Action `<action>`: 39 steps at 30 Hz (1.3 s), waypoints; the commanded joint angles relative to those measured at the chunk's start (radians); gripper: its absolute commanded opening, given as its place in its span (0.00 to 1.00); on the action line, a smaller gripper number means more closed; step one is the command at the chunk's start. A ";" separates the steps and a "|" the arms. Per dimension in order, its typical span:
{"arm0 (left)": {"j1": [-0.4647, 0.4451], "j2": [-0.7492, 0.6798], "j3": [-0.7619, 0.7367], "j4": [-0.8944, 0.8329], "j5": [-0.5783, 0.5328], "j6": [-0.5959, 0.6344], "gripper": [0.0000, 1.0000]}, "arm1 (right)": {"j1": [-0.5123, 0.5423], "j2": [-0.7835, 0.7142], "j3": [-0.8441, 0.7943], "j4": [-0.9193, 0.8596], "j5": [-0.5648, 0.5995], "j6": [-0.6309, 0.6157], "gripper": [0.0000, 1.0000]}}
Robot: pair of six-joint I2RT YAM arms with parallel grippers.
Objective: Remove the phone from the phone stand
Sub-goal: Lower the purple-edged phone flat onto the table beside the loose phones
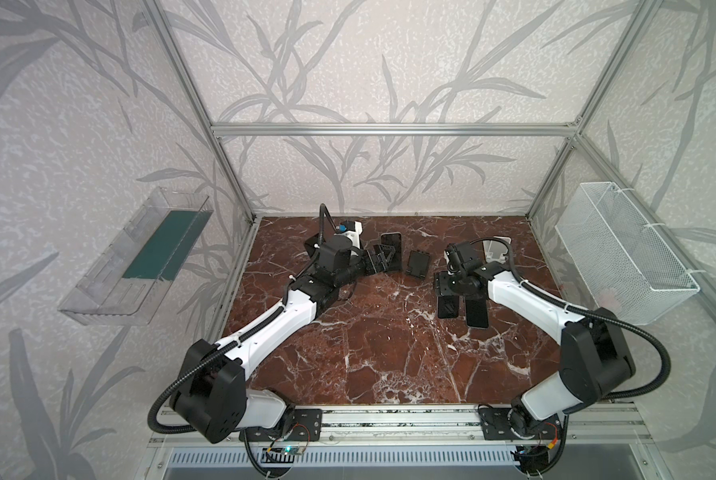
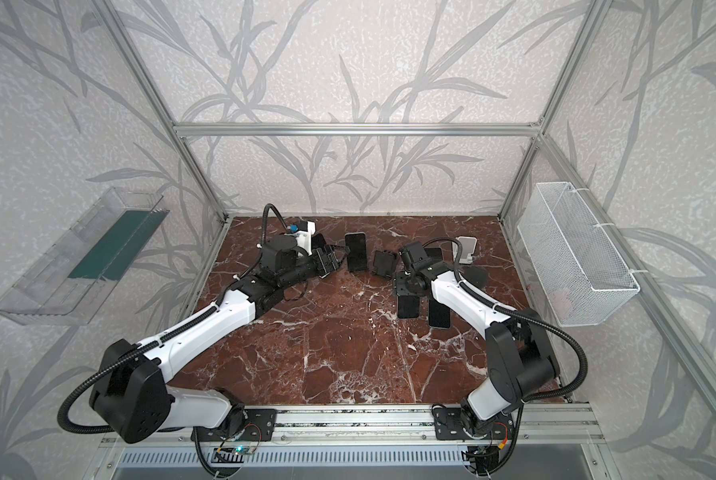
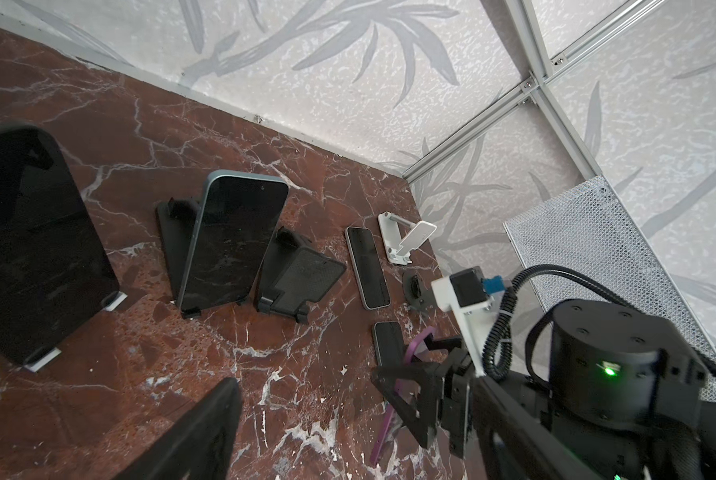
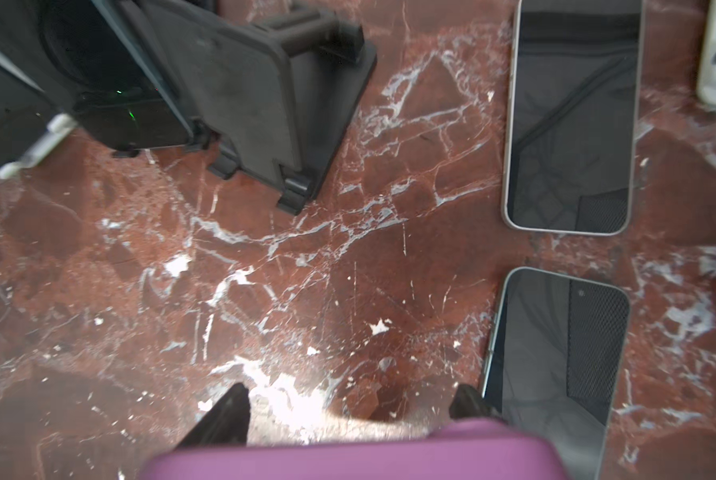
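The blue-rimmed phone [image 2: 355, 251] leans on its black stand [image 3: 167, 237] just right of the left claw [image 2: 334, 259] in both top views, long axis up the frame — that claw is nearer, jaws apart and empty — while the right claw [image 2: 408, 296] grips a purple phone [image 4: 348, 449] case.
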 commanded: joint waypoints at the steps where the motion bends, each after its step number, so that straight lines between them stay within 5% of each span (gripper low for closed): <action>1: 0.006 -0.008 -0.003 0.024 0.003 -0.019 0.87 | -0.039 0.056 0.050 0.034 -0.061 -0.014 0.58; 14: 0.016 -0.001 -0.014 0.072 0.045 -0.052 0.85 | -0.059 0.213 0.096 -0.025 -0.090 0.002 0.58; 39: 0.020 0.003 -0.026 0.162 0.122 -0.074 0.82 | -0.060 0.265 0.091 -0.104 -0.133 0.027 0.64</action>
